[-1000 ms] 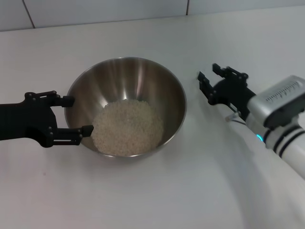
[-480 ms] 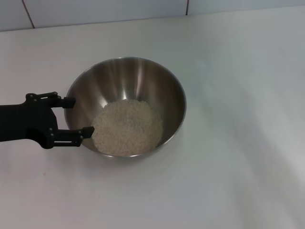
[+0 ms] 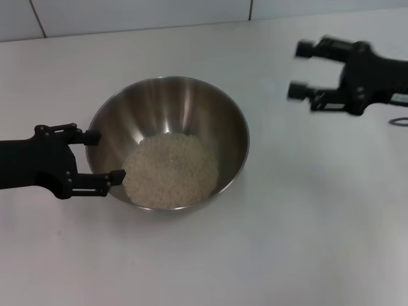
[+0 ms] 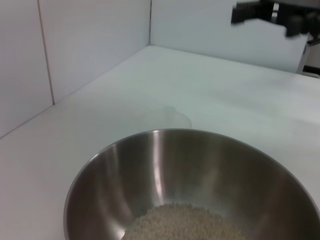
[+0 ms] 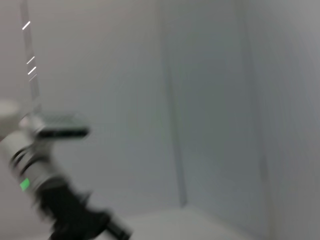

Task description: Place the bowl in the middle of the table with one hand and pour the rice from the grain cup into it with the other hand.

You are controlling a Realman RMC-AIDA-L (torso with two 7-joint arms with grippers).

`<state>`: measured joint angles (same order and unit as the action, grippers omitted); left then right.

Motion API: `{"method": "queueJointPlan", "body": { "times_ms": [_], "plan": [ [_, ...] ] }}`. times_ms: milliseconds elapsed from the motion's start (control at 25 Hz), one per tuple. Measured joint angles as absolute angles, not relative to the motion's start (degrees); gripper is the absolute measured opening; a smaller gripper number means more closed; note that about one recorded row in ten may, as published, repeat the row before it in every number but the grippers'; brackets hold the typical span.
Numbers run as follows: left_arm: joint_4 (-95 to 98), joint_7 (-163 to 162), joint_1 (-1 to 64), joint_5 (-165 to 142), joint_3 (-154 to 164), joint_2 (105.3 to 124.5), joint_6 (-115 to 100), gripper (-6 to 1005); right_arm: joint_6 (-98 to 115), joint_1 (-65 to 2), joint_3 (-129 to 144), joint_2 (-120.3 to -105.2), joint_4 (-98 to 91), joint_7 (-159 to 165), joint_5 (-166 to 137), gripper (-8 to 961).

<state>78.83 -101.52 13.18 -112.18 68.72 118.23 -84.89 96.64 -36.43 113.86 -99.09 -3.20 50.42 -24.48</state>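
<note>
We look down on one white table (image 3: 268, 242) with two black grippers and one steel bowl on it. Going from left to right: the left gripper (image 3: 105, 155) reaches in from the left edge, its two fingers spread, one beside the bowl's near-left rim and the other just at the rim farther back; we cannot tell whether either finger actually touches the metal. Next comes the single bowl (image 3: 185, 102), standing upright a little left of the table's middle. Inside it lies one loose heap of pale rice (image 3: 169, 169), covering the bottom and the side nearest us. Far right and toward the back, well apart from the bowl, the right gripper (image 3: 300, 70) hangs with its two fingers released and nothing between them, pointing left. We see no grain cup in any view. From the left wrist, the bowl (image 4: 125, 170) fills the foreground with rice (image 4: 185, 225) in it, and the right gripper (image 4: 250, 12) shows far off
</note>
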Motion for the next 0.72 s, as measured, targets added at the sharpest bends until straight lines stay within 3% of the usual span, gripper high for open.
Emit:
{"method": "queueJointPlan", "body": {
  "times_ms": [160, 320, 440, 520, 560, 640, 720],
  "plan": [
    [79.26, -101.83, 13.33, -113.58, 68.72, 118.23, -85.04, 866, 92.19, -42.23, 113.85, -98.18, -5.34, 57.63, -38.66, 809],
    [79.36, -101.96, 13.54, -114.11, 68.86, 118.35, -85.24, 867, 87.57, -42.62, 113.28, -98.01, -11.09, 62.60, -46.35, 808],
    [79.36, -101.98, 13.54, -114.15, 69.05, 118.37, -85.28, 867, 81.57, -39.17, 109.69, -97.34, -22.32, 69.48, -55.66, 807],
    [79.34, -102.00, 13.54, -114.15, 69.07, 118.39, -85.29, 866, 78.49, -34.40, 102.65, -97.75, -33.74, 75.06, -65.82, 807],
    [79.33, -102.00, 13.55, -114.16, 69.07, 118.38, -85.33, 866, 77.49, -31.53, 97.81, -98.83, -40.08, 78.16, -72.67, 806],
    [79.29, -102.00, 13.56, -114.17, 69.07, 118.38, -85.33, 866, 76.84, -25.85, 87.68, -102.99, -52.92, 83.20, -88.08, 806],
    [79.18, -101.99, 13.69, -114.17, 69.15, 118.39, -85.31, 866, 78.53, -22.17, 77.53, -109.32, -62.73, 85.91, -103.36, 805]
  ]
}}
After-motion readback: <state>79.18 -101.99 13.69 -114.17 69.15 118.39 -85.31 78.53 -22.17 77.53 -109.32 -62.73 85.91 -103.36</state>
